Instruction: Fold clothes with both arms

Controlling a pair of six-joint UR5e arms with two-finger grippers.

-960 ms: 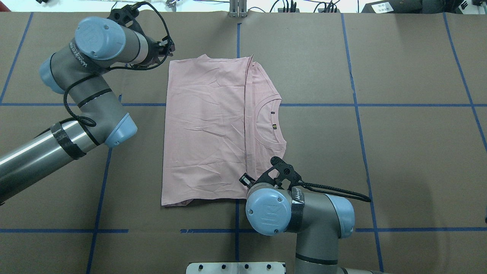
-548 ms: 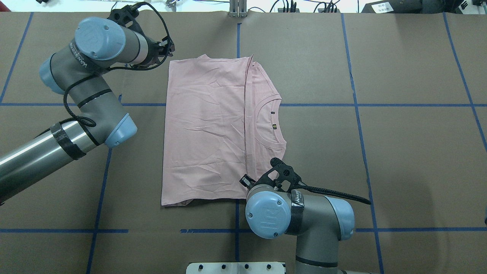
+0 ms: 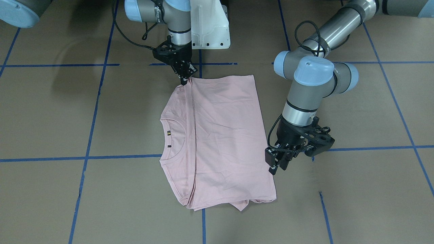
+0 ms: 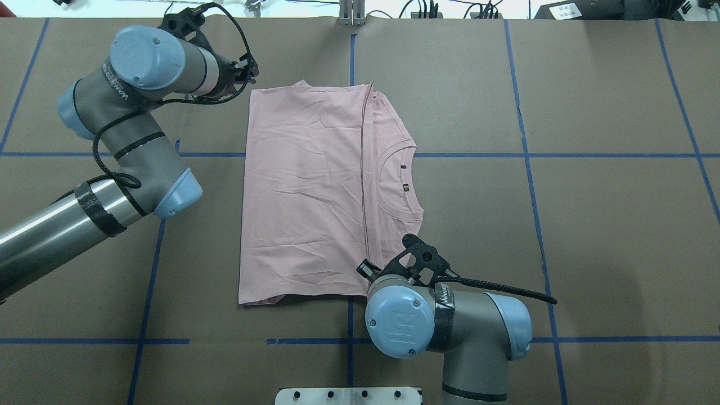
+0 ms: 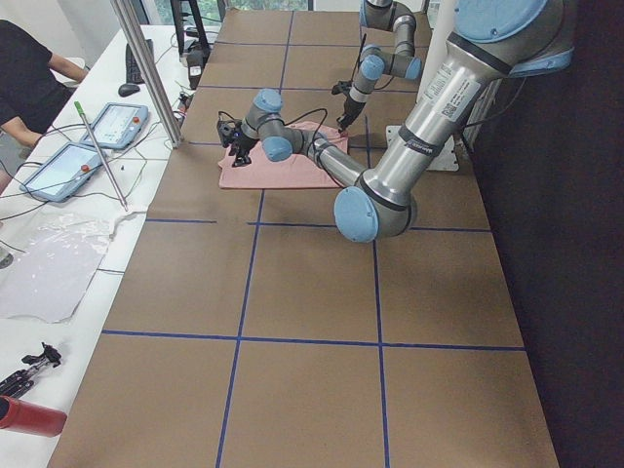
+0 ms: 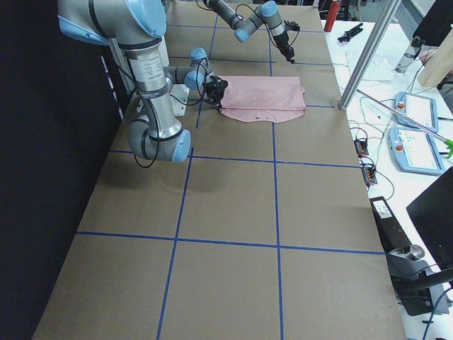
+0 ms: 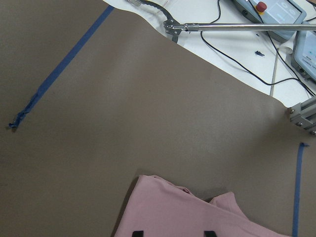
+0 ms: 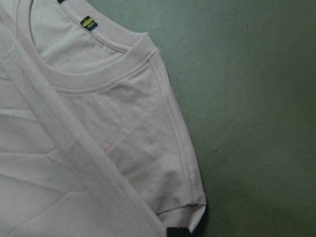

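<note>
Lying flat near desk centre, the T-shirt is folded over on itself, plain side up. Top layer covers most of the body. Its hemmed edge runs straight across, just short of the collar. Collar end points to the robot's right. A small yellow-and-dark label sits inside the collar.

R arm: wrist bent down over the shirt's corner nearest the robot, collar end.
R hand: clenched, tips together, pointing down, touching the sleeve corner. Wrist cam shows one dark tip at the sleeve hem. Cannot tell whether cloth is nipped between the fingers.

L arm: reaches to the shirt's far corner at the opposite end.
L hand: released, fingers apart, held just beside the shirt's edge. Wrist cam: the folded corner lies between and ahead of the two tips.

Desk: brown paper cover with a blue tape grid. White base at the robot's edge.

Beyond the far edge, left cam: metal post, control pendants, and a person in a black top.
</note>
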